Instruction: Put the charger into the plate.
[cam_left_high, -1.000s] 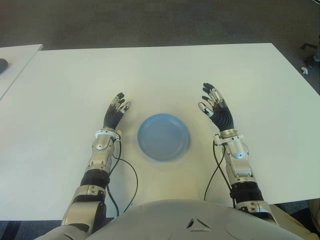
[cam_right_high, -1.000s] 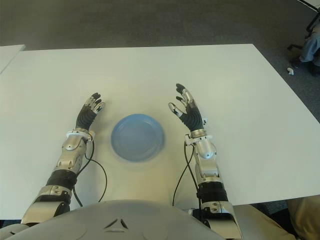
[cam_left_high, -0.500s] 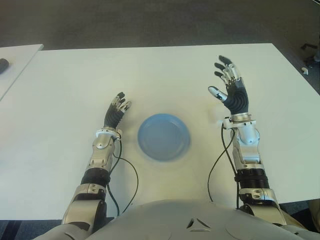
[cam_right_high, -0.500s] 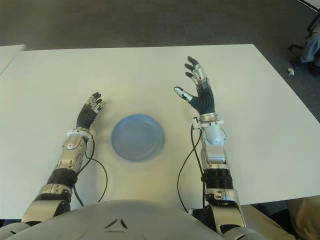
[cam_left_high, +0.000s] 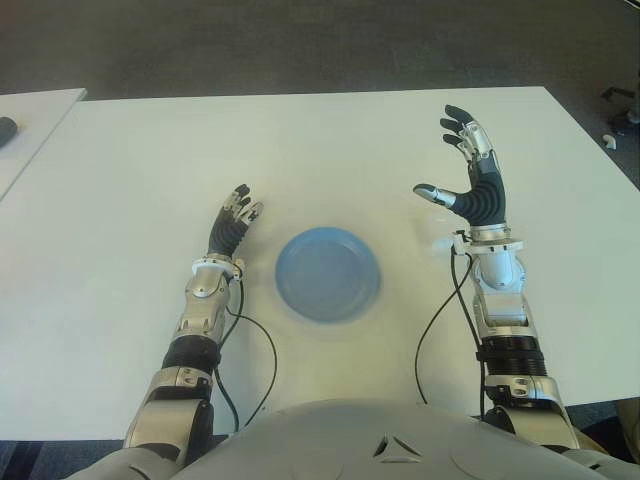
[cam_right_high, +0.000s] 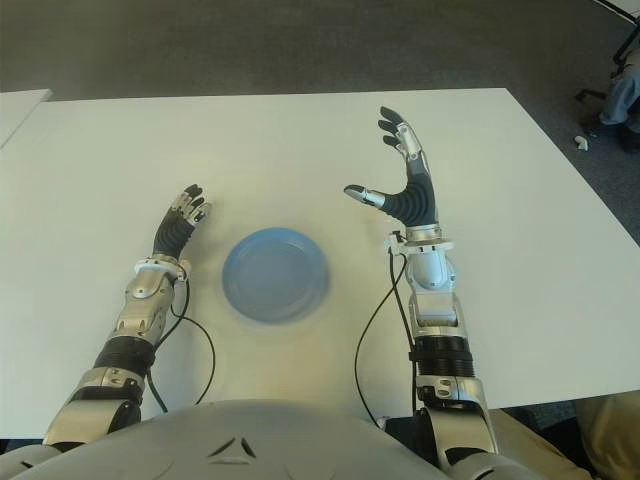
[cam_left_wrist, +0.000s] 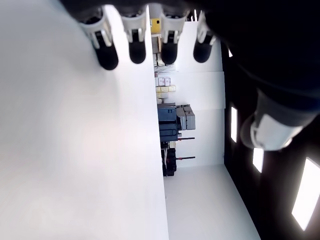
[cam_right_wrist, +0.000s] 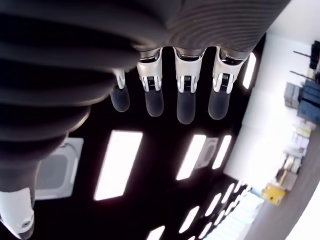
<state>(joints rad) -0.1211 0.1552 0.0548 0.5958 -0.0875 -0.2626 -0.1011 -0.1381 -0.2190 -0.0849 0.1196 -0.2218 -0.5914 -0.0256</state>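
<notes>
Over the preceding second the right hand (cam_left_high: 478, 190) rose from just beside the plate (cam_left_high: 328, 273) to higher above the table (cam_left_high: 330, 150), well apart from the plate's rim. Its thumb swung out sideways toward the plate side while its fingers (cam_left_high: 462, 128) stayed spread and empty.

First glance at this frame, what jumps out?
A blue plate sits empty near the front middle of the white table, between the two hands. The right hand is raised with fingers spread, holding nothing; the left hand shows just left of the plate, also open. No charger is visible anywhere.
</notes>
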